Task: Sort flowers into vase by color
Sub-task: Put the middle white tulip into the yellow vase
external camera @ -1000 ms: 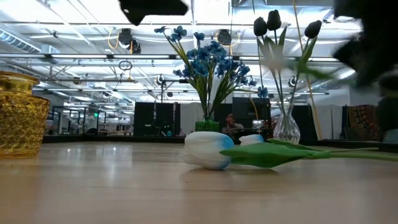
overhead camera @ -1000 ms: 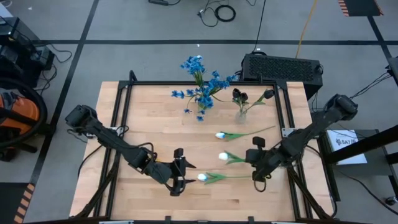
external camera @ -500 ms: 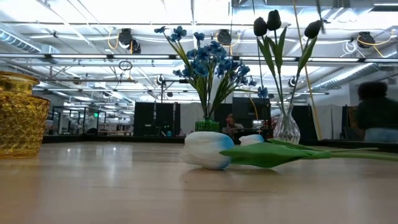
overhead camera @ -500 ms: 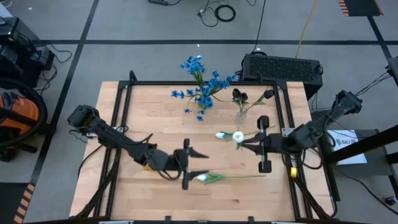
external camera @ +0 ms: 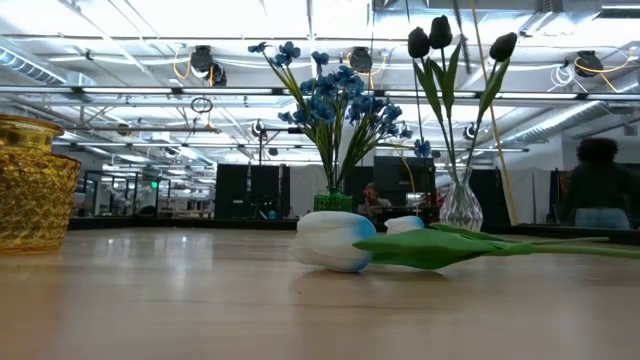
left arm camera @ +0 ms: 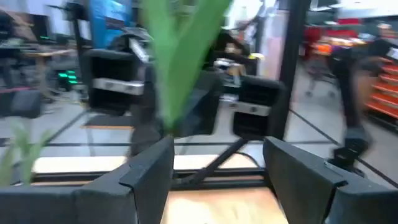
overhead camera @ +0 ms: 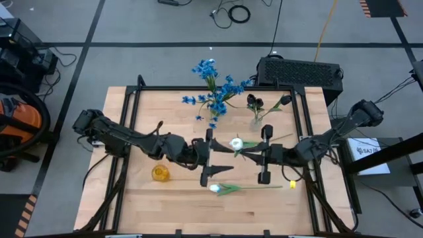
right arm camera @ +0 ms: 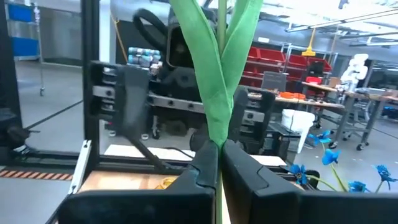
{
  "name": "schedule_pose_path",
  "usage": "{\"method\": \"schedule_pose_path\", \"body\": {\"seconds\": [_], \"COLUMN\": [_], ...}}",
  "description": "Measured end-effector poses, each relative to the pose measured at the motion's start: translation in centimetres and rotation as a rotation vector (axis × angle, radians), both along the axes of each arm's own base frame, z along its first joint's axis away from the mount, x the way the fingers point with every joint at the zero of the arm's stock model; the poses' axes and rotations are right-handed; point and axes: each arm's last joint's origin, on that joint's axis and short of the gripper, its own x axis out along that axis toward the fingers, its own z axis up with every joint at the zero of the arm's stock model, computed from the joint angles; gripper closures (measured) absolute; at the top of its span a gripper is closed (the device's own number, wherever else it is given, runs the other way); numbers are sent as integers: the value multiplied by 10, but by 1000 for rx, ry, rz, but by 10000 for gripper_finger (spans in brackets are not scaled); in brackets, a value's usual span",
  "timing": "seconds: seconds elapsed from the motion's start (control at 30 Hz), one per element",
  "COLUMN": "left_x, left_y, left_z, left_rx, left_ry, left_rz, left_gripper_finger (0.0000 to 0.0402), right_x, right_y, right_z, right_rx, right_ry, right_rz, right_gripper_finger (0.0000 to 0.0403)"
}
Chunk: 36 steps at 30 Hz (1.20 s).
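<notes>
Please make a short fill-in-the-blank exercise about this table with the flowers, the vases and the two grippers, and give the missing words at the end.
1. The right gripper is shut on the green stem of a ____ tulip.
2. The left gripper has its fingers ____, facing that held tulip.
3. The blue flowers stand in a vase next to the clear vase that holds the ____ tulips.
4. The yellow vase holds ____ flowers.

Missing words: white; open; dark; no

Three white tulips (overhead camera: 236, 143): one lifted, two lying on the bench (overhead camera: 158, 205). Three dark tulips (external camera: 440, 32) in one clear vase (external camera: 461, 206). One bunch of blue flowers (overhead camera: 215, 89). One yellow vase (overhead camera: 160, 173). Two grippers.
</notes>
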Motion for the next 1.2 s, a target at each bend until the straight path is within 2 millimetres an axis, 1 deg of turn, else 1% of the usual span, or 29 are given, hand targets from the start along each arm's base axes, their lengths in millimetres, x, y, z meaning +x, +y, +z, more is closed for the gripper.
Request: {"method": "schedule_pose_path", "body": {"seconds": [0.1,0.33,0.47,0.57,0.77,0.83,0.97,1.2], "left_x": [1,2,6,11,21,22,22,22], "left_y": [2,6,8,8,9,10,13,13], "left_z": [-2,-8,-7,-12,-17,-19,-19,-18], "left_rx": [16,34,20,58,58,77,82,79], "left_ry": [39,93,39,32,-40,-31,-21,-29], "left_rz": [-28,76,86,80,52,55,63,64], "left_gripper_finger": [148,148,148,148,148,151,177,255], "right_x": [5,6,6,9,15,16,16,17], "right_y": [0,1,1,0,-2,-2,-4,-5], "right_z": [-1,5,7,5,1,0,0,-2], "right_rx": [5,21,38,34,27,27,27,16], "right_ry": [-26,-91,-114,-108,-92,-86,-87,-66], "right_rz": [20,89,153,148,128,126,121,114], "right_gripper_finger": [399,399,399,399,399,399,399,399]}}
